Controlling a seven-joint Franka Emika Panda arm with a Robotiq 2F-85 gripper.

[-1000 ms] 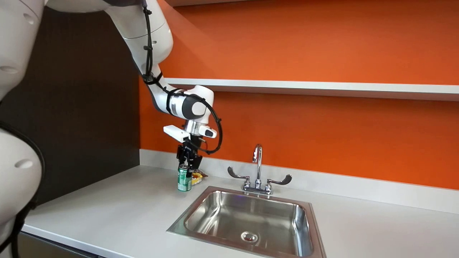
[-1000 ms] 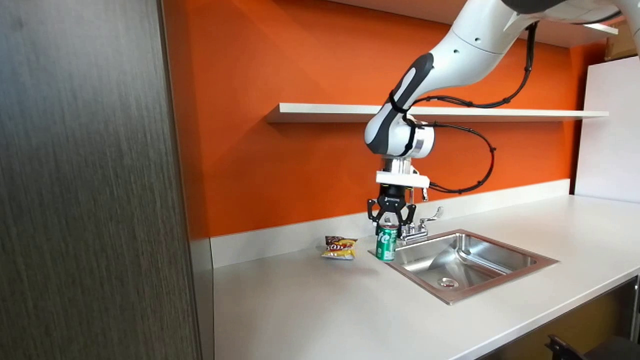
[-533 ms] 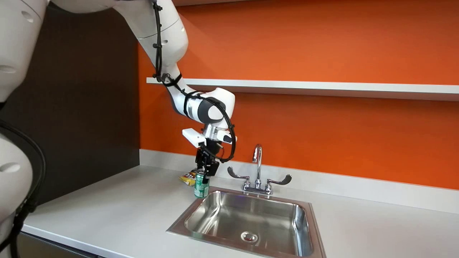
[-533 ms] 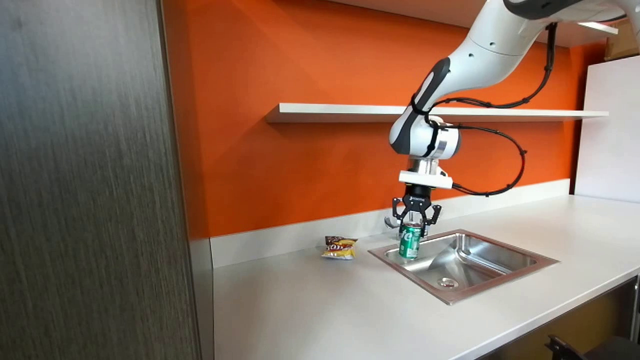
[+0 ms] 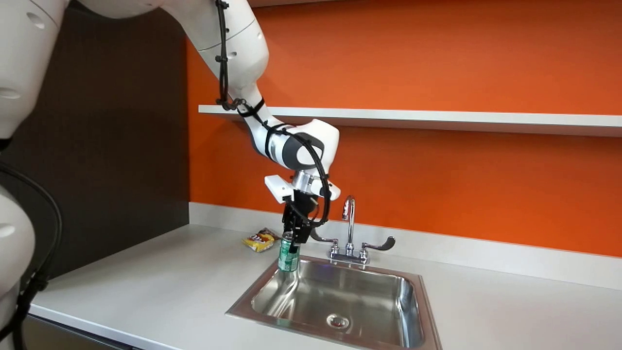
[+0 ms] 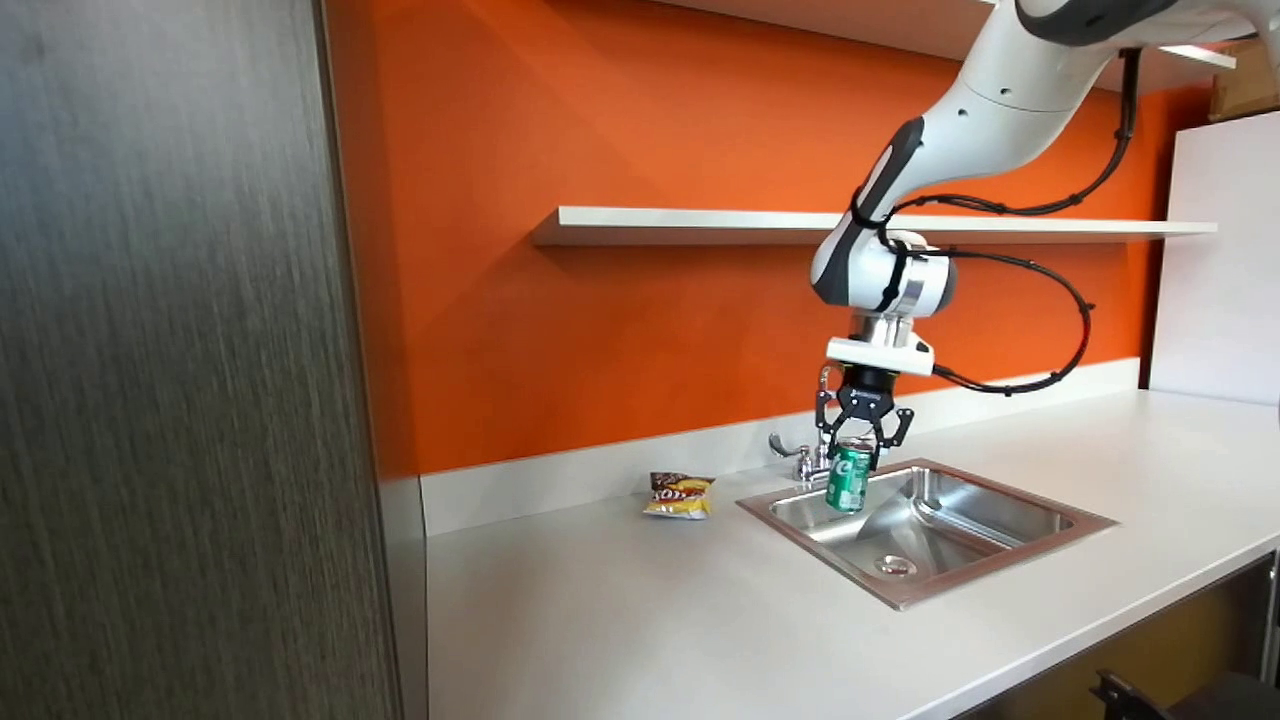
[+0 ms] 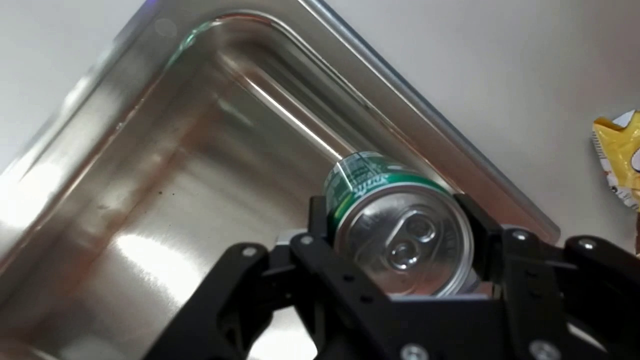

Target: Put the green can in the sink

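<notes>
Your fingers (image 7: pixel 318 217) hold the green can (image 6: pixel 848 482) roughly upright over one corner of the sink (image 5: pixel 359 296); a snack bag (image 6: pixel 680 496) lies on the bench (image 6: pixel 600 620) near the sink.

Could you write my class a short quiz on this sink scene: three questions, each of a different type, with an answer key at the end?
1. Multiple choice: How does the gripper have the green can?
a) by its base
b) by its upper part
c) it is not holding it

2. True or false: The snack bag lies on the counter, outside the sink.

3. Fill the gap: Between the sink and the orange wall stands a chrome ____ with two handles.

Key: 1. b; 2. true; 3. faucet.
</notes>
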